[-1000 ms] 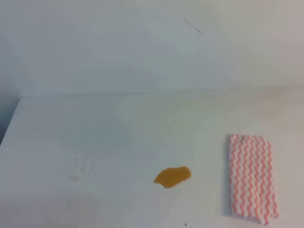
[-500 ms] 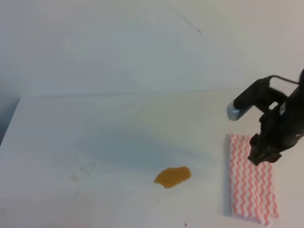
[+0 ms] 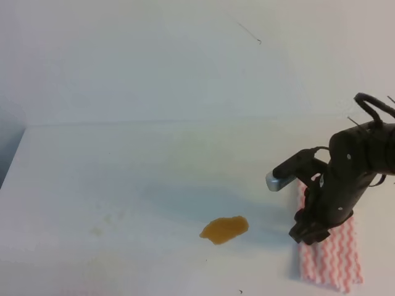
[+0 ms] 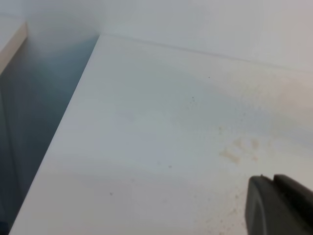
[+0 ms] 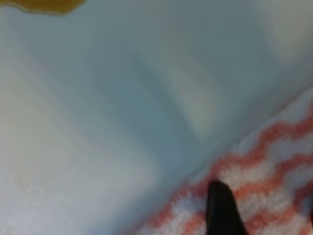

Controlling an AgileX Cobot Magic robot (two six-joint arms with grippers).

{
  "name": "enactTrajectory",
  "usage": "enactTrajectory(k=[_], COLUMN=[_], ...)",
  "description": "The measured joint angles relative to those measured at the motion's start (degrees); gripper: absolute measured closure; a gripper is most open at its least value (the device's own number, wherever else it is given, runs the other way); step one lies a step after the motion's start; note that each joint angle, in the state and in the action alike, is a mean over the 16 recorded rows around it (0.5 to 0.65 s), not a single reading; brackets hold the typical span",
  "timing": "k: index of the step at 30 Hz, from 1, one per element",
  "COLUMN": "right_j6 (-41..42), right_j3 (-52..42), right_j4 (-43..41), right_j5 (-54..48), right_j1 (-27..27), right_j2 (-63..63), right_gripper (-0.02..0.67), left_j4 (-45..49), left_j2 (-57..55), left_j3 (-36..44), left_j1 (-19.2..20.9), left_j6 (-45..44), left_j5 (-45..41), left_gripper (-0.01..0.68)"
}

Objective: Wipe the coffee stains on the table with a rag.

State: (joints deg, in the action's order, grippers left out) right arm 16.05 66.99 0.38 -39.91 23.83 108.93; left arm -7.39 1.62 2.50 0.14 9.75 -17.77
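- Starting at the left of the overhead view, the table (image 3: 123, 172) lies white and flat, with a few faint smudges low on its left side.
- Low in the middle of that view sits the coffee stain (image 3: 224, 229), a small amber blotch of uneven oval shape, apart from the cloth.
- In the left wrist view, only a dark tip of the left gripper (image 4: 279, 205) shows in the lower right corner, over bare white table; I cannot tell whether its jaws are apart or together.
- At the right of the overhead view, the right gripper (image 3: 308, 233) hangs on its black arm, pointing down at the near left edge of the rag.
- The rag (image 3: 330, 246), white with red-pink wavy stripes, lies flat at the lower right of the overhead view, well to the right of the stain and partly hidden under the arm.
- In the right wrist view one dark fingertip (image 5: 222, 208) stands on or just over the rag's striped edge; the view is blurred, so I cannot tell how wide the jaws stand, and nothing is visibly held.
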Motion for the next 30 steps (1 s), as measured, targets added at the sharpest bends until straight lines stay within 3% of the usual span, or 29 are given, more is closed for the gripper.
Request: enactTrajectory(k=[10, 15, 23, 30], right_j6=[2.0, 6.3, 15.0, 19.3], right_j3=[3.3, 6.9, 11.4, 12.0], right_j4=[7.0, 16.6, 32.1, 38.4], right_j5=[-0.6, -1.1, -1.7, -1.2], right_j1=[0.0, 0.0, 0.8, 3.6], right_j2=[3.7, 4.1, 7.0, 10.8], right_gripper=[0.520, 0.619, 0.646, 0.641], left_j4=[0.0, 0.0, 0.0, 0.0], left_j2=[-0.3, -0.8, -1.3, -1.4], left_j3=[0.0, 0.0, 0.0, 0.0], left_j1=[0.0, 0.0, 0.1, 0.1], left_j6=[0.0, 0.0, 0.0, 0.0], left_j5=[0.0, 0.0, 0.0, 0.0], left_gripper=[0.672, 0.672, 0.672, 0.672])
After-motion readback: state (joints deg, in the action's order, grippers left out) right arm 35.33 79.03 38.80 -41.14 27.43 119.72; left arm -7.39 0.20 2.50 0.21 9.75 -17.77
